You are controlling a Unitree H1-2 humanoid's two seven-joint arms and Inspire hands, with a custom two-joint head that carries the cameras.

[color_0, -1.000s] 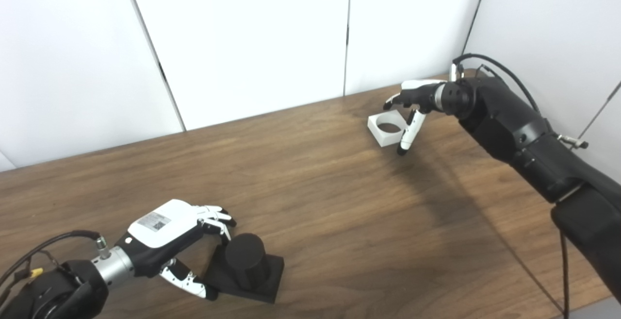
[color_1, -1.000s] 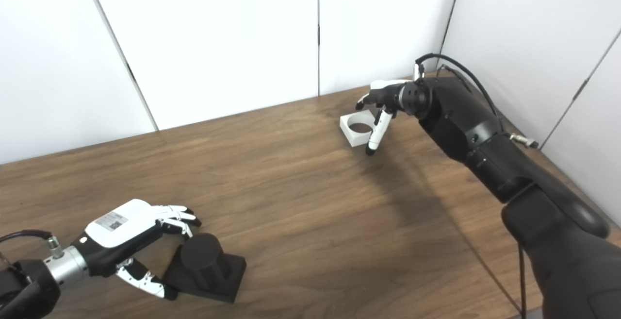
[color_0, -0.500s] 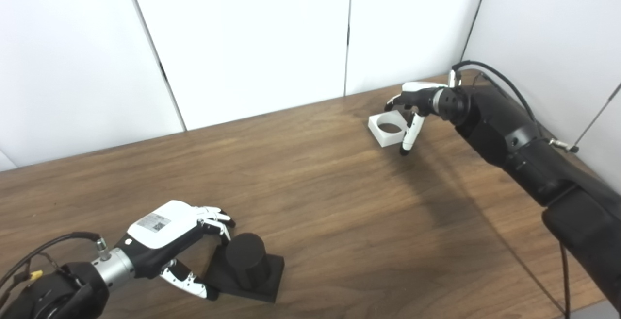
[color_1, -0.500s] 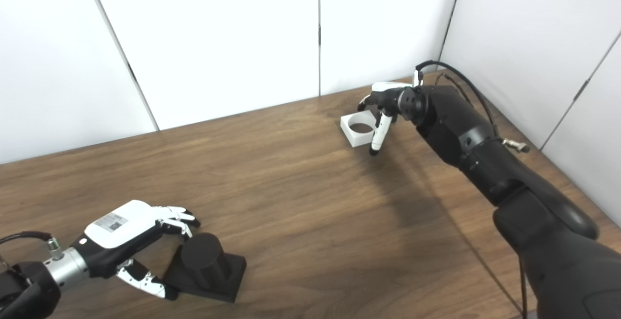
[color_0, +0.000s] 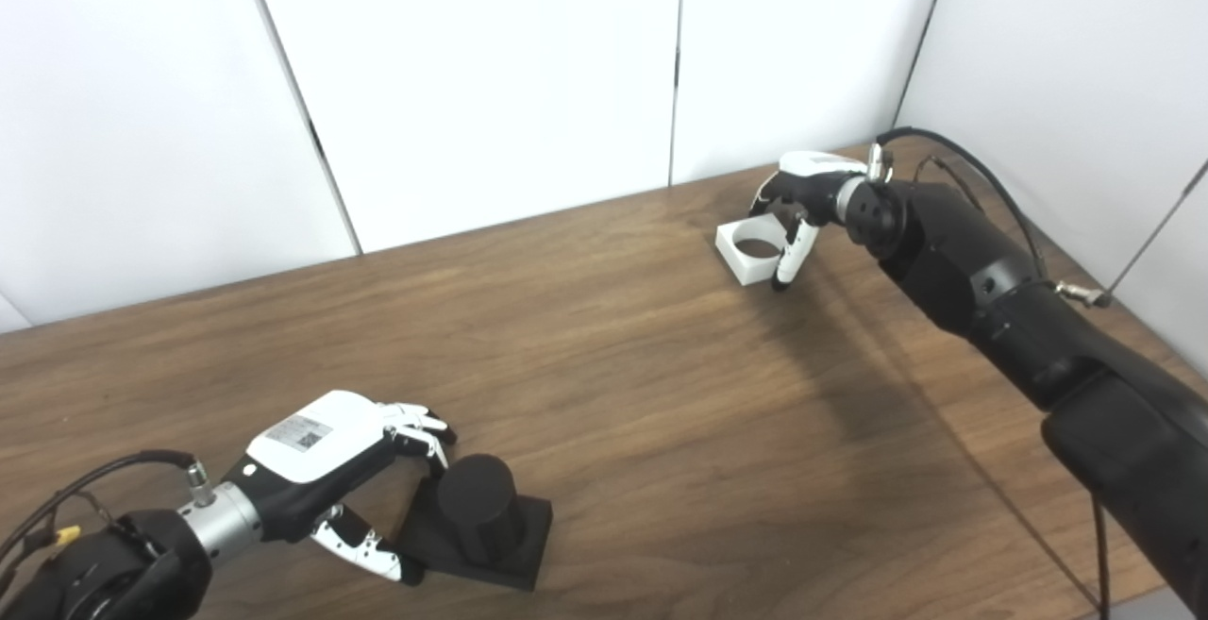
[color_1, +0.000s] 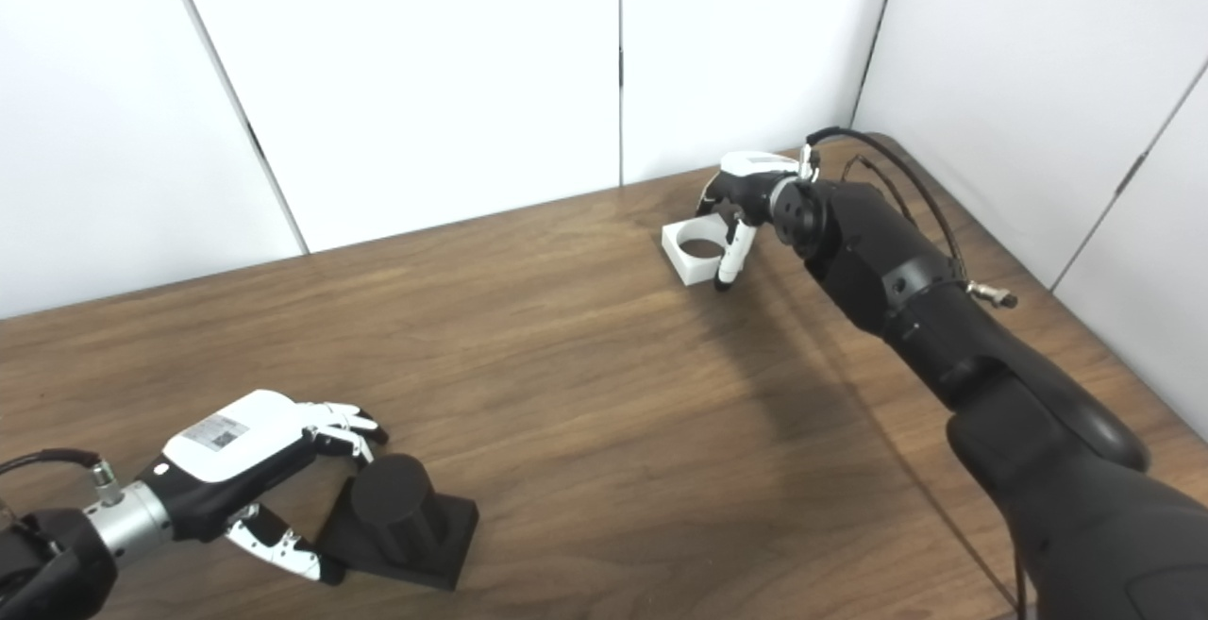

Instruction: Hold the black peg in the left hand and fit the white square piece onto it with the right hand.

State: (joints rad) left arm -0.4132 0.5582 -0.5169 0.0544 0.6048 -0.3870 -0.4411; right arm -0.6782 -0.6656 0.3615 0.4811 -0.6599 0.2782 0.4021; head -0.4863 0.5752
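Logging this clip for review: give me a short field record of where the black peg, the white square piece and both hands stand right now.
black peg: black cylinder upright on a black square base, near left on the wooden table
white piece: white square block with a round hole, flat on the table, far right
left hand: open, fingers and thumb either side of the base, contact unclear
right hand: open, over the white piece, thumb at its near-right side, not lifted
fitted: not yet, parts far apart

Looks like a lab test bay: bare wood-grain tabletop (color_0: 604, 393) boxed in by plain white panels (color_0: 472, 73) along its far edge and right edge, exposed cable (color_0: 953, 143) running along the robot's black arm (color_0: 991, 290).
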